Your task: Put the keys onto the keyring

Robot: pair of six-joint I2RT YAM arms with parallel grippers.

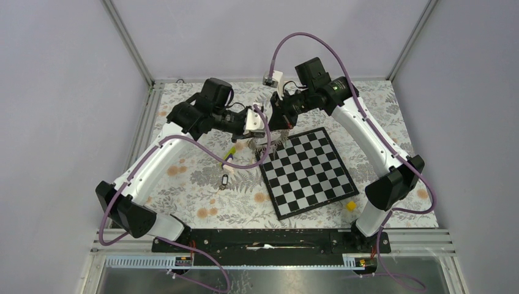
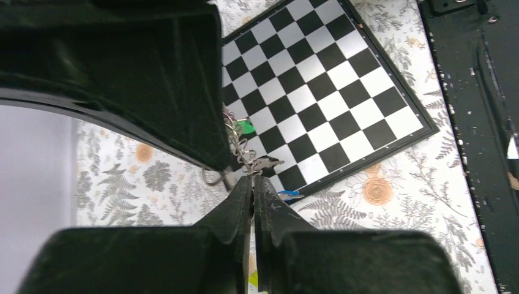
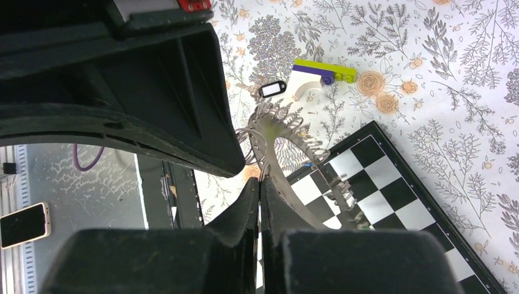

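My right gripper [image 3: 260, 181] is shut on the flat band of the grey keyring [image 3: 268, 138], holding it up over the chessboard's far-left corner. Its ridged rim arcs away to the right. My left gripper [image 2: 253, 177] meets it there, jaws pressed together on the small wire loop of a silver key blade [image 2: 268, 163] right at the ring's coil. Just beyond, a green key [image 2: 246, 127] hangs at the ring. A blue key [image 2: 287, 196] hangs from the ring too. A black key [image 3: 272, 89] lies on the cloth to the left.
The chessboard [image 1: 309, 171] fills the table's middle right. A lime-and-white wedge [image 3: 318, 76] lies near the black key [image 1: 225, 180]. A small yellow block [image 1: 350, 206] sits by the board's near-right corner. Both arms crowd the far centre.
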